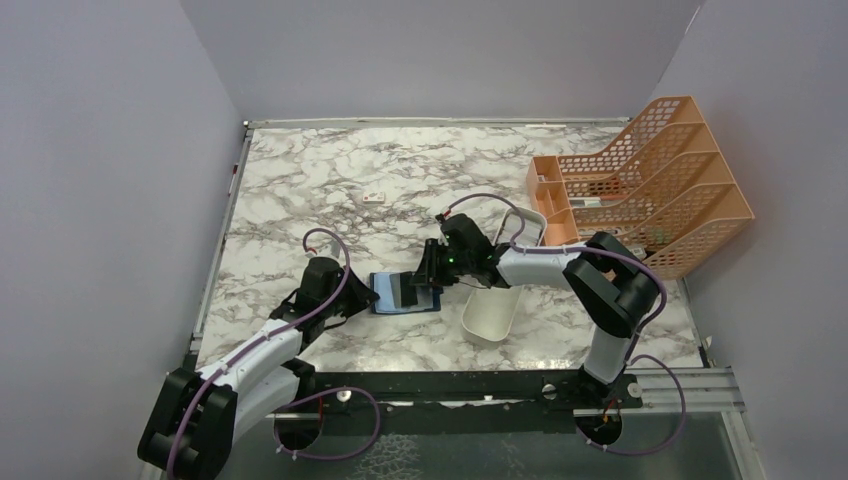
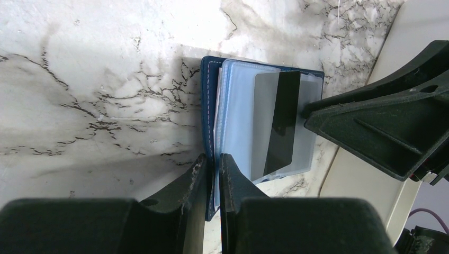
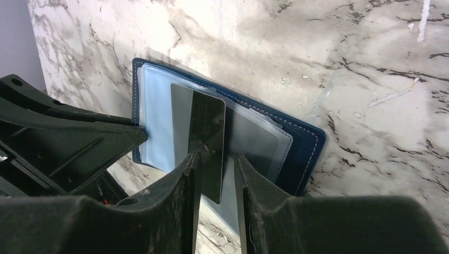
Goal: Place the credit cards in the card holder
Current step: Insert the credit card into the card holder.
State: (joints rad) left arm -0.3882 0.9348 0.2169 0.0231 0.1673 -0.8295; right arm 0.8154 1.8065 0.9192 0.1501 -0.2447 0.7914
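Open card holder (image 1: 385, 295) lies flat near the counter's (image 1: 300, 190) near edge, left of centre: navy cover, pale-blue inside w/ clear sleeves. One credit card (image 3: 204, 127), grey w/ a dark stripe, sits partly in a sleeve. Only the left wrist view shows the left end effector (image 2: 210, 161) pinching the holder's navy cover edge. Right wrist view shows the right end effector (image 3: 217, 159) w/ fingers spread, card's end btwn them; top view can't show that gap. A white tray (image 1: 490, 315) is just right of the holder.

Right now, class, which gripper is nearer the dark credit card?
Right. The right gripper straddles the credit card with its fingers; the left gripper pinches the edge of the card holder, off to the card's side.
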